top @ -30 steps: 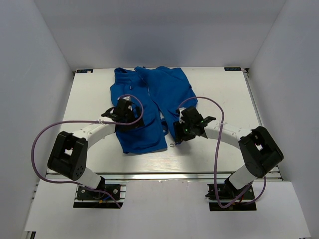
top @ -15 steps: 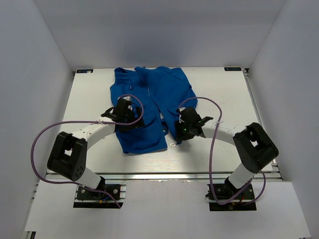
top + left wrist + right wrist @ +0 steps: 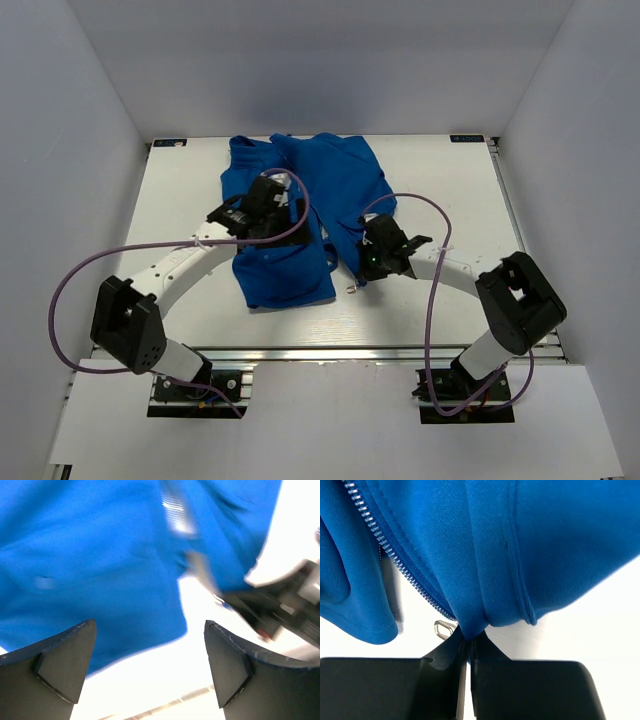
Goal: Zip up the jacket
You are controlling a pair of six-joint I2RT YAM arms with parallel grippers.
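Observation:
The blue jacket lies spread on the white table, its front open at the lower end. My right gripper is shut on the jacket's bottom hem corner, right beside the zipper teeth. The small silvery pull lies on the table just left of the fingertips, outside the grip. In the top view the right gripper sits at the hem's right corner. My left gripper is open and hovers over the jacket's left panel, holding nothing; the top view shows this left gripper above the fabric.
White walls close in the table on three sides. Purple cables loop from both arms. A metal rail runs along the near edge. Bare tabletop shows to the right of the jacket and in front of its hem.
The right gripper has closed on the hem corner by the zipper. The left arm has moved away from me and rightward over the jacket, still open.

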